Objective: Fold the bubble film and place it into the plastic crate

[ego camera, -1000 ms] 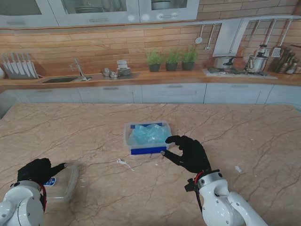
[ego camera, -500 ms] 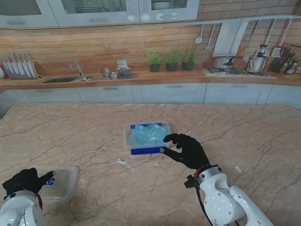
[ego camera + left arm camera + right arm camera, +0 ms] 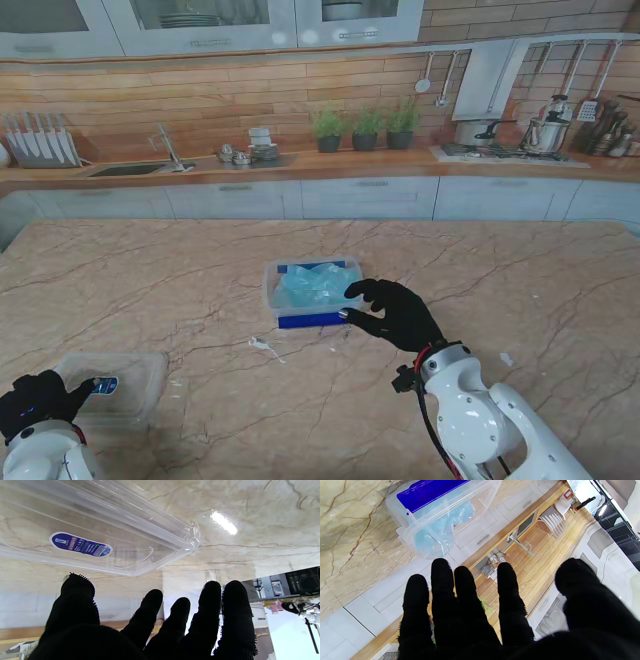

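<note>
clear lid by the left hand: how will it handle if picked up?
The clear lid looks thin and see-through, so probably light and a bit flexy. Its glossy plastic may slip against the fingers. It lies flat, so a rim grip likely works best.

Marble table (image 3: 560, 290), wooden counter (image 3: 300, 165), white cabinets (image 3: 240, 20)

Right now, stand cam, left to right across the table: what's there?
left hand → clear lid with blue sticker → small white scrap → plastic crate holding the bubble film → right hand → small white bit.
</note>
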